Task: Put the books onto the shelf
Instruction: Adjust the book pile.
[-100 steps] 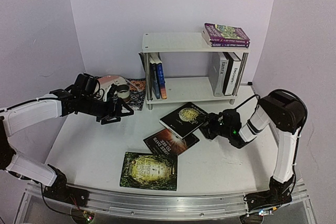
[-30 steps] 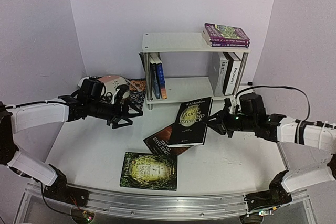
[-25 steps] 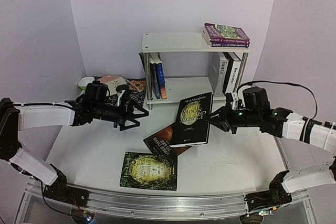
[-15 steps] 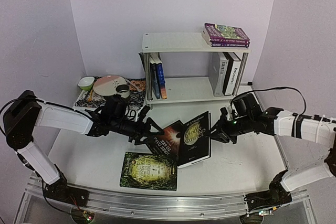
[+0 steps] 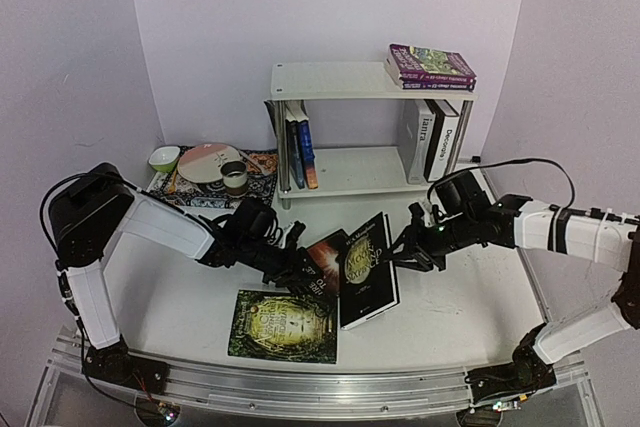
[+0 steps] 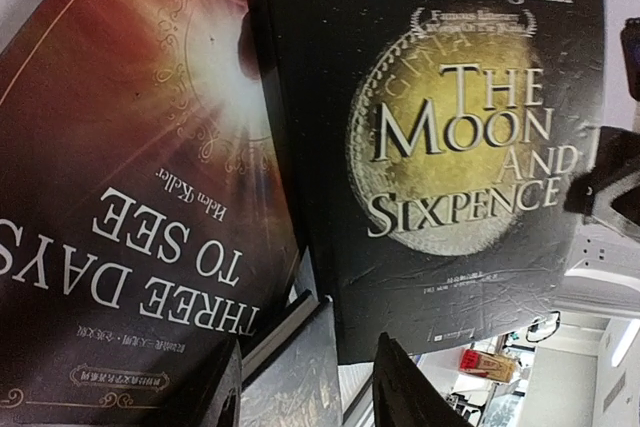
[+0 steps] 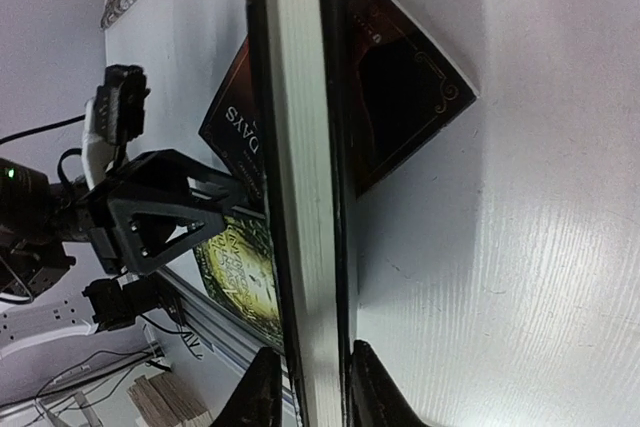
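A black book, "The Moon and Sixpence" (image 5: 366, 265) (image 6: 450, 147), stands on edge at mid-table. My right gripper (image 5: 402, 249) (image 7: 315, 392) is shut on its page side, one finger on each cover. A red-brown book, "Three Days to See" (image 5: 323, 252) (image 6: 120, 197), lies tilted behind it, and a green book (image 5: 283, 325) lies flat in front. My left gripper (image 5: 305, 265) (image 6: 310, 397) is at the black book's lower left corner, fingers apart and pressing on nothing. The white shelf (image 5: 340, 80) stands at the back with several books on it.
Two purple books (image 5: 432, 67) lie on the shelf's top board. A white book and a black one (image 5: 432, 140) stand at the lower right, blue ones (image 5: 298, 152) at the lower left. A patterned mat with dishes (image 5: 215, 172) lies at the back left.
My right arm kept the black book standing on edge. My left arm reached right to the book, and its jaws narrowed.
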